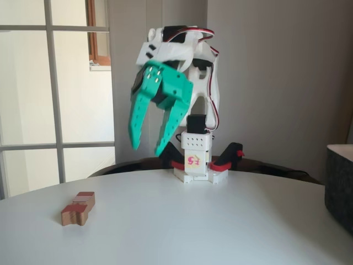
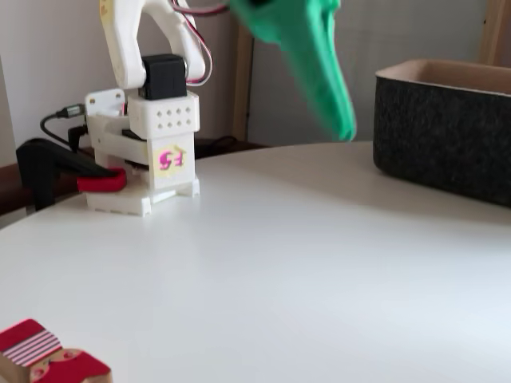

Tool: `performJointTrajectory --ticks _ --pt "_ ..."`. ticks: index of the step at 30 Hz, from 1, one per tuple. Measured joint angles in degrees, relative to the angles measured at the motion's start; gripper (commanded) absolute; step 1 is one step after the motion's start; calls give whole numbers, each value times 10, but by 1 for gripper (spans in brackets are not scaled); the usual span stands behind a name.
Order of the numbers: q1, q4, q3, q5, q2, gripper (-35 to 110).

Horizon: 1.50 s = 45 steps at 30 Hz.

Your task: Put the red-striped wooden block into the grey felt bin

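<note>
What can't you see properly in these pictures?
- Grey felt bin: cut off by the right edge in both fixed views; its inside is hidden by its walls.
- Red-striped wooden block: cut off by the bottom edge in a fixed view.
- Gripper: blurred, top cropped there.
</note>
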State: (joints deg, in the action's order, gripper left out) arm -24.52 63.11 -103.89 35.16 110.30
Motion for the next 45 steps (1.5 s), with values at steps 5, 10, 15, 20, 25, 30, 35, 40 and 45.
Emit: performJointTrajectory --ticks 5,10,15,20,25,30,35,40,45 --pt "-35 106 65 -11 -100 19" --pt "-92 142 118 47 -181 24" --pt "-172 144 169 112 -245 25" --pt "-230 144 214 167 -298 26" --pt "-276 144 268 200 -366 28" --pt "-290 144 294 200 -403 28" --pt "-294 144 298 192 -415 28" --pt "-291 151 298 184 -425 28" --pt "-291 152 298 172 -435 28"
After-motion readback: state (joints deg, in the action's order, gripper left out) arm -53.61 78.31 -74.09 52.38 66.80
